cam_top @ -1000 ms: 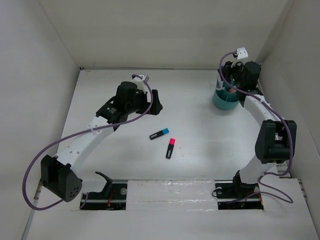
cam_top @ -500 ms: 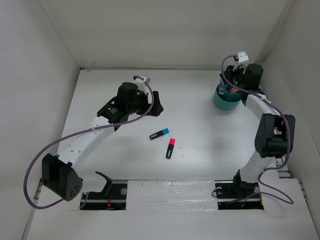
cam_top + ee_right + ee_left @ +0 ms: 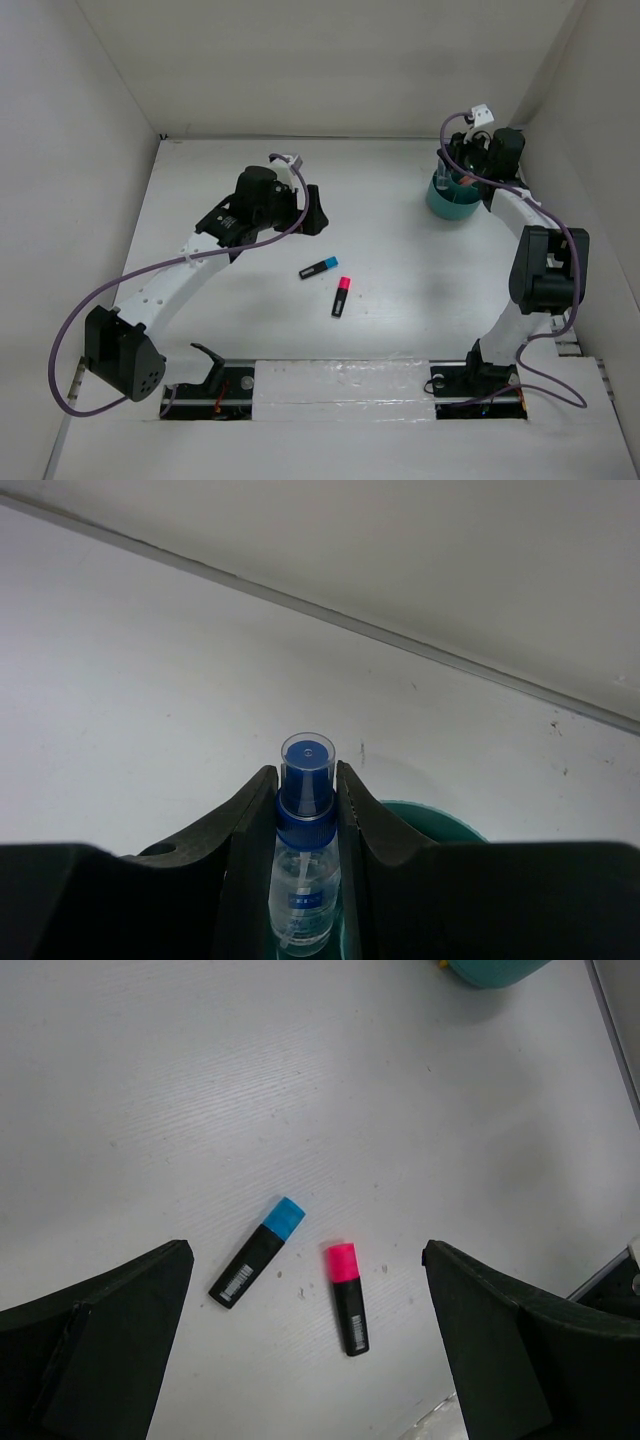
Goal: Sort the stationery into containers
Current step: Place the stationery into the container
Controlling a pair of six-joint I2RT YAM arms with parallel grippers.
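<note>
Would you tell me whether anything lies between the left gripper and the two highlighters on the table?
Nothing visible does. The left gripper hangs with open jaws above bare table; the blue-capped highlighter and pink-capped highlighter lie apart, uncovered.

Blue-capped highlighter [image 3: 257, 1253]: black barrel, sky-blue cap, small white barcode label
Pink-capped highlighter [image 3: 347, 1300]: black barrel, bright pink cap, small white barcode label
Cup [image 3: 450, 202]: teal all over
Tube [image 3: 303, 875]: clear body with faint blue print, dark blue collar, see-through blue-tinted cap
Counter [image 3: 200, 1080]: white, fine grey grain lines, a few dark specks
Left end effector [image 3: 312, 210]: matt black
Right end effector [image 3: 306, 780]: black
Left arm [image 3: 170, 275]: white links, black joints
Right arm [image 3: 515, 215]: white links, black joints
Cable [image 3: 72, 325]: dull purple
Back wall [image 3: 330, 70]: plain off-white
</note>
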